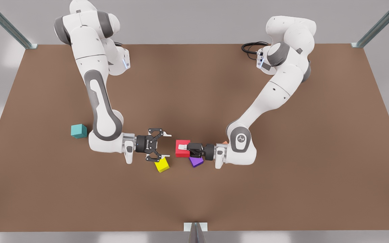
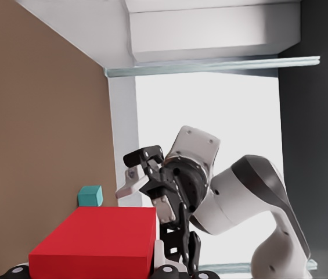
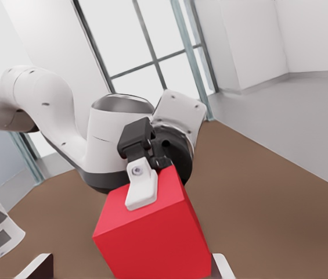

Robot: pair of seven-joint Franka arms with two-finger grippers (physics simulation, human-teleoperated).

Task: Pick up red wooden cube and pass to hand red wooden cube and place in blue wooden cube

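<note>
a flat, matte brown table [image 1: 194, 84] lies inside a pale grey room, with slim metal posts at its corners. the two glossy white arms have grey joint bands and reach toward each other near the table's middle.

the left gripper [image 1: 183, 147], on the arm at the front view's right, is clamped on the red wooden cube [image 1: 182, 148], which it holds above the table; a white finger pad [image 1: 182, 147] lies flat on the cube's face. the right gripper [image 1: 167, 145], on the arm at the front view's left, is spread wide just beside the cube, apart from it.

all the cubes are plain-faced, sharp-edged and matte. the blue wooden cube [image 1: 78, 131], teal in colour, sits on the table behind the right arm's wrist. a yellow cube [image 1: 162, 165] lies below the right gripper, a purple cube [image 1: 196, 161] under the left one, and a corner of a salmon-orange cube [image 1: 225, 142] peeks from behind the left wrist.

the right wrist view adds tall framed windows [image 3: 152, 52] behind the left arm. the left wrist view shows the right gripper's black linkage. a round mark [image 1: 241, 138] on the left arm is too small to read.
</note>
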